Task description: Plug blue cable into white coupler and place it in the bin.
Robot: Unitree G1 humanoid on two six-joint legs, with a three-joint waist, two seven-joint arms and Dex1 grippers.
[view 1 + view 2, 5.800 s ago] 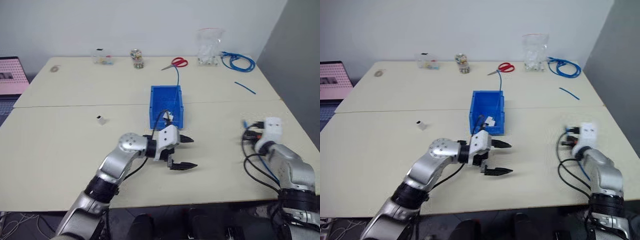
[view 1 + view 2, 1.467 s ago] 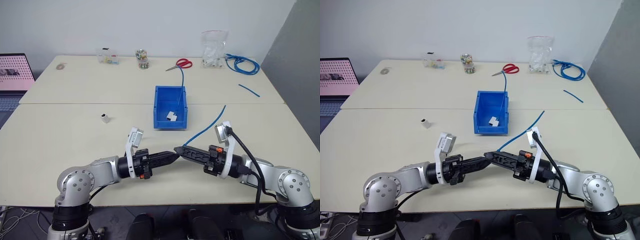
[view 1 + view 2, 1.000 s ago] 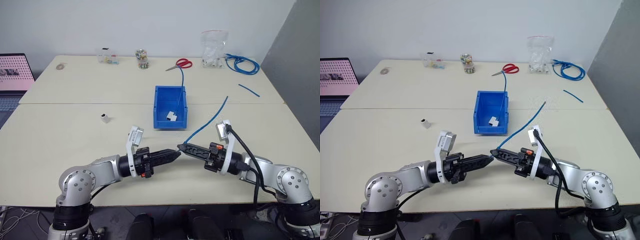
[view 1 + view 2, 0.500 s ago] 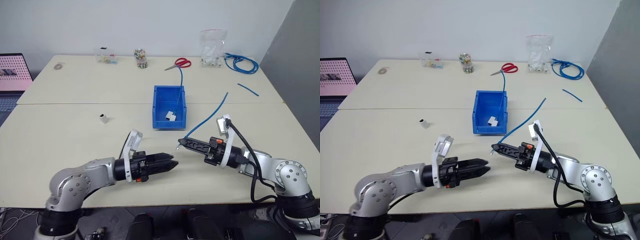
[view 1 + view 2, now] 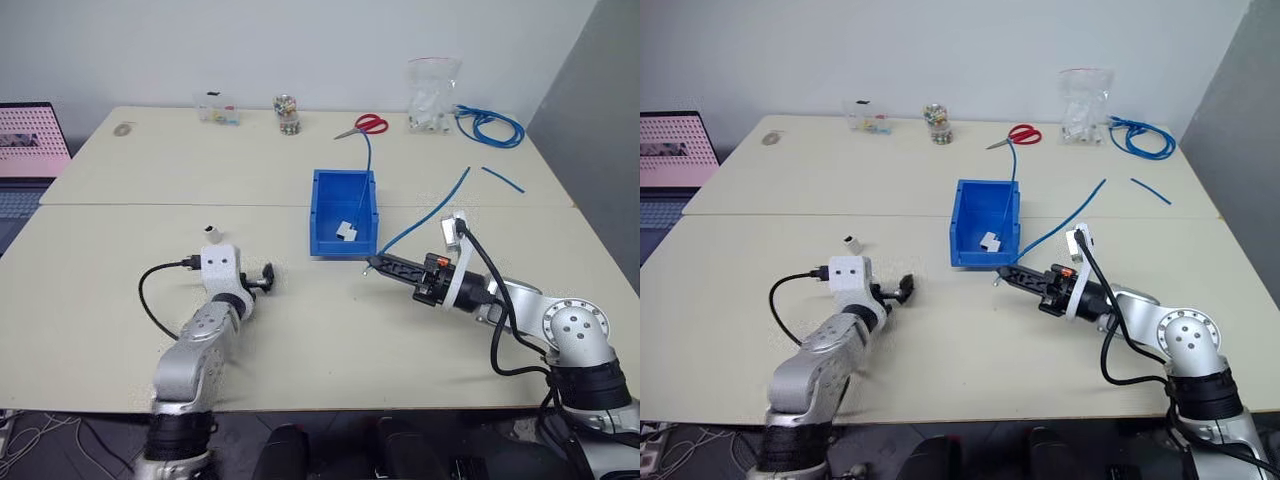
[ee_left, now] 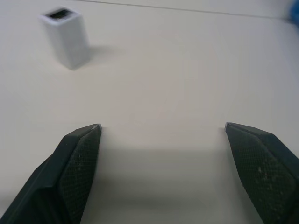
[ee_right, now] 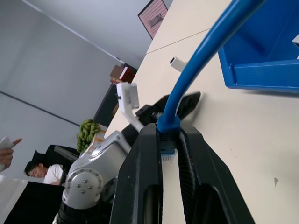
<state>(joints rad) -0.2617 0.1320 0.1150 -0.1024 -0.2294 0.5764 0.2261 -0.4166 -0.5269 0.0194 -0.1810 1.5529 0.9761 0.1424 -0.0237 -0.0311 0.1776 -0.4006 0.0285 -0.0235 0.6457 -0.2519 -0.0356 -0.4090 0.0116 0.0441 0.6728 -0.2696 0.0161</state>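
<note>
While clamped at its plug end in the narrow jaws of the right gripper (image 5: 372, 264), the blue cable (image 5: 430, 213) rises slanting toward the far right corner of the worktop (image 5: 120, 300), plug just beside the near wall of the bin (image 5: 343, 188). Stands mid-worktop across the seam, that bin, with a white block and a second blue lead inside. Sits upright left of the bin, well apart from it, the white coupler (image 5: 210, 232), dark socket facing up. Hovers just near of the coupler, toward the near edge, the left gripper (image 6: 163, 130), jaws spread wide and empty over bare surface.

Pale cream worktop in two slabs, grey-white wall behind the far edge, darker grey panel past the right edge. Along the far edge: small clear box (image 5: 213, 111), jar (image 5: 286, 113), red scissors (image 5: 364, 125), clear bag (image 5: 432, 95), coiled blue cable (image 5: 490, 125); short blue stub (image 5: 501, 179) near the right edge. Laptop with pink screen (image 5: 33, 140) off the left edge. Seen in the right wrist view, a seated person (image 7: 44, 172) and a bunch of bananas (image 7: 88, 131) beyond.

Open bare surface across the near left and between gripper and bin.
</note>
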